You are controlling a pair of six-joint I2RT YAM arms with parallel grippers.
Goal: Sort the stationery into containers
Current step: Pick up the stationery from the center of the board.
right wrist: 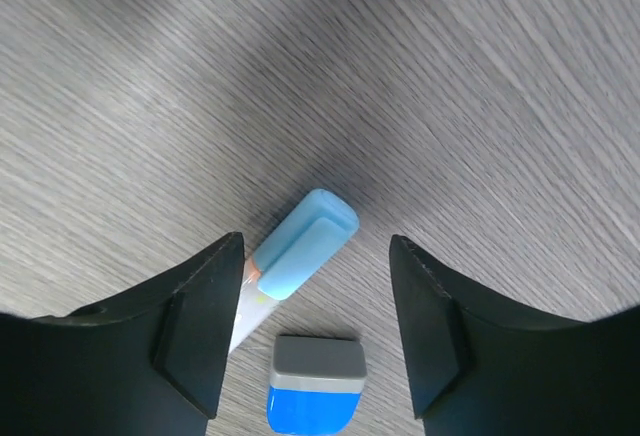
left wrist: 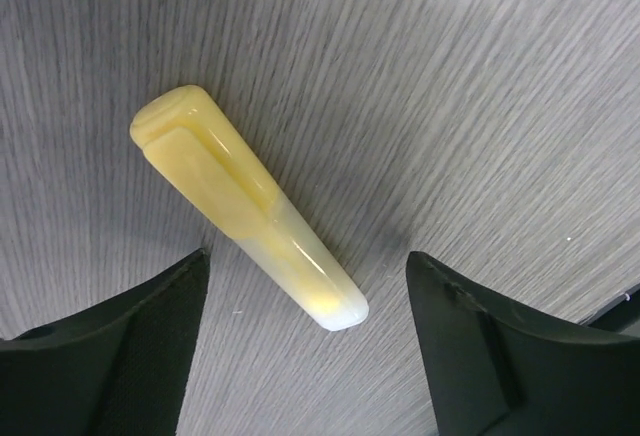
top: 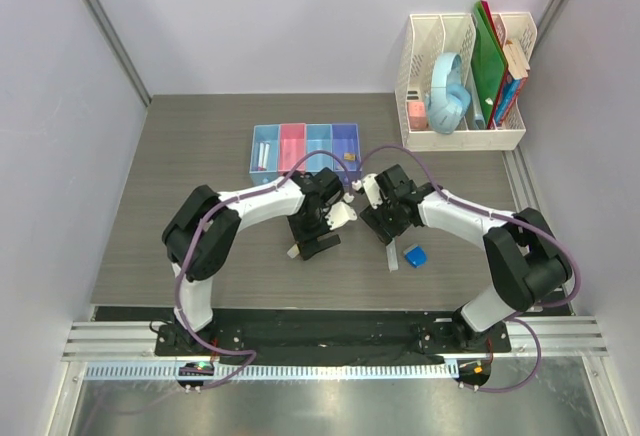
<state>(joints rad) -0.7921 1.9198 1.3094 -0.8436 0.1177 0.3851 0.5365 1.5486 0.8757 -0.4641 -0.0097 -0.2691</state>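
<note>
While both arms hang low over the grey wood-grain tabletop (left wrist: 450, 76), L gripper (left wrist: 308, 261) has jaws apart astride the translucent yellow plastic marker (left wrist: 245, 221), which lies flat and untouched. R gripper (right wrist: 315, 246) has jaws apart, flanking the pale blue plastic stick (right wrist: 318, 218), w/ the blue wedge-shaped piece (right wrist: 315, 386) just beside.

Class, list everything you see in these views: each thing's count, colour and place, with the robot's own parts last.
table: one, dark grey; under everything
bins: four joined, light blue, pink, light blue, purple-blue; far middle
pen: one, white; leftmost bin
small block: one, tan; purple-blue bin
yellow marker: one, yellow; table, near middle
stick: one, pale blue; table, right of middle
blue wedge: one, blue and grey; beside the stick
file rack: one, white; far right
headphones: one, pale blue; in rack
folders: count unclear, green; in rack
left gripper: one, black, open; astride marker
right gripper: one, black, open; astride stick
</note>
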